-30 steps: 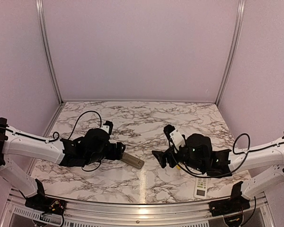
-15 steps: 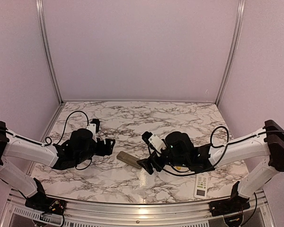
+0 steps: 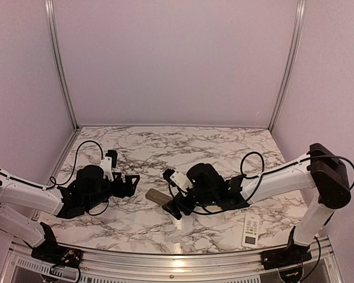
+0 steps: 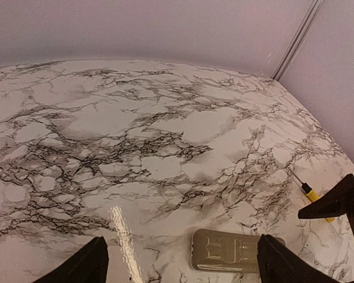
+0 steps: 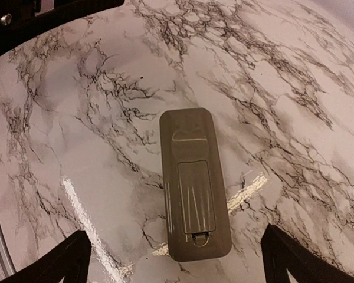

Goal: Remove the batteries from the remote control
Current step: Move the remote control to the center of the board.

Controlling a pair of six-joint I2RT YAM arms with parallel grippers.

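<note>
On three sides pink walls (image 3: 177, 59) box in the marble table (image 3: 224, 147), with metal posts (image 3: 59, 65) at the back corners and a rail (image 3: 165, 262) along the near edge. A wide stretch of marble lies between the arms and the back wall. Both arms reach inward and low, meeting near the table's middle front.

Left gripper (image 4: 182, 242) has its jaws spread wide with nothing between them; it sits just left of the grey remote (image 5: 194, 183). Right gripper (image 5: 176, 233) is also spread wide, with its fingers (image 5: 65, 259) on either side of the remote's near end and not touching it.

The grey remote lies flat, back side up. Its cover (image 5: 196, 197) is seated over the battery compartment, so the batteries are hidden and cannot be seen.

A white remote (image 3: 251, 229) lies near the front right edge, well apart from the grippers. A yellow-handled screwdriver (image 4: 310, 191) lies on the marble past the right gripper and shows only in the left wrist view.
</note>
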